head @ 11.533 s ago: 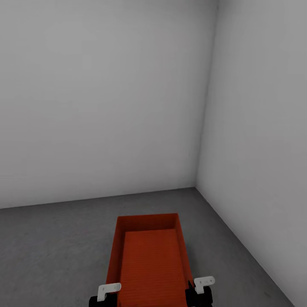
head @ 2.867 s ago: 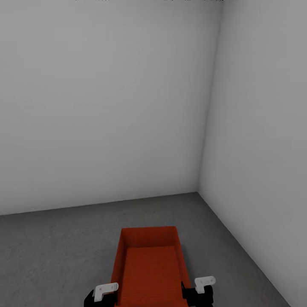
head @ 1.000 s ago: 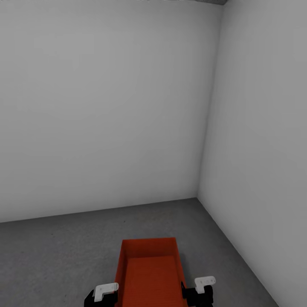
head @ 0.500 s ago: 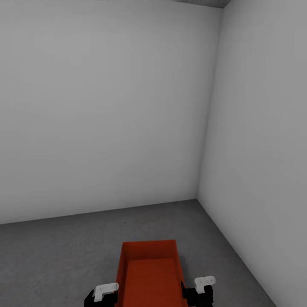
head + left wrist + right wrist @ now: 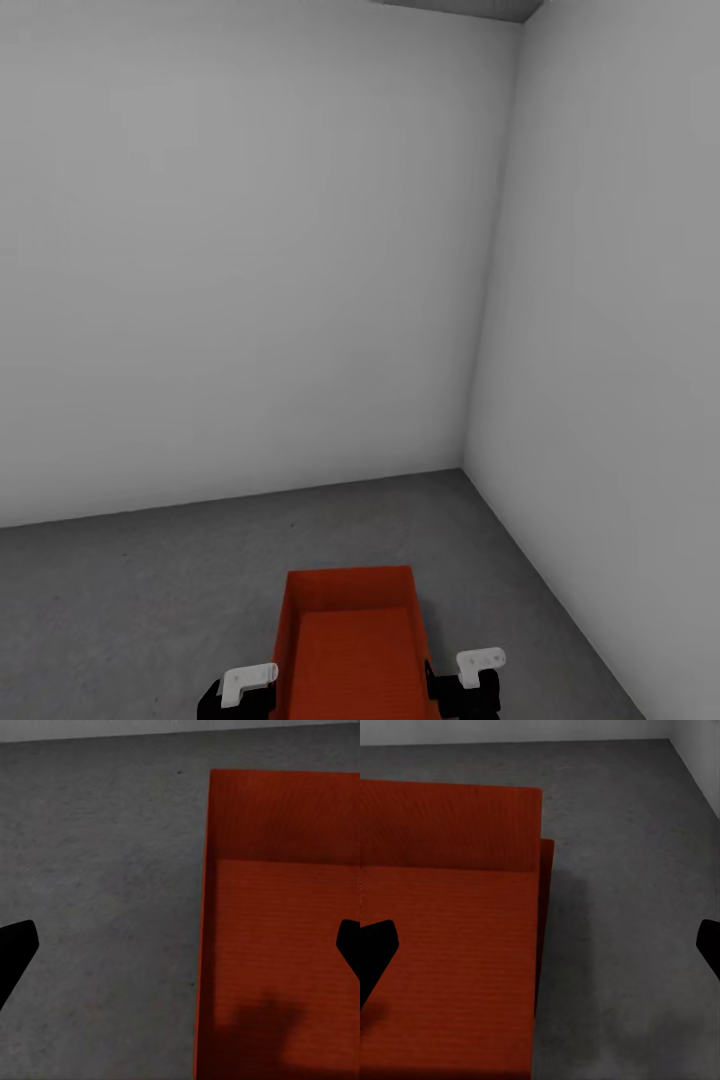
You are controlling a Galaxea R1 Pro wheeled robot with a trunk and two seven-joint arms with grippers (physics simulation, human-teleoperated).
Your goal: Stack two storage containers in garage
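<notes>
Box (image 5: 352, 640) sits where it was a moment ago, near the floor (image 5: 140, 590); left gripper (image 5: 180, 945) and right gripper (image 5: 540, 945) spread wide, straddling its walls, box already released.

Both arms are low at the robot's front, wrists level and roughly parallel. The left gripper (image 5: 238, 690) sits at one side, black body with a white bracket on top; the right gripper (image 5: 470, 680) mirrors it across the gap. In the left wrist view, dark fingertips (image 5: 15, 952) stand spread far apart at the frame's edges. In the right wrist view, its fingertips (image 5: 376, 949) are equally spread, jaws wide.
</notes>
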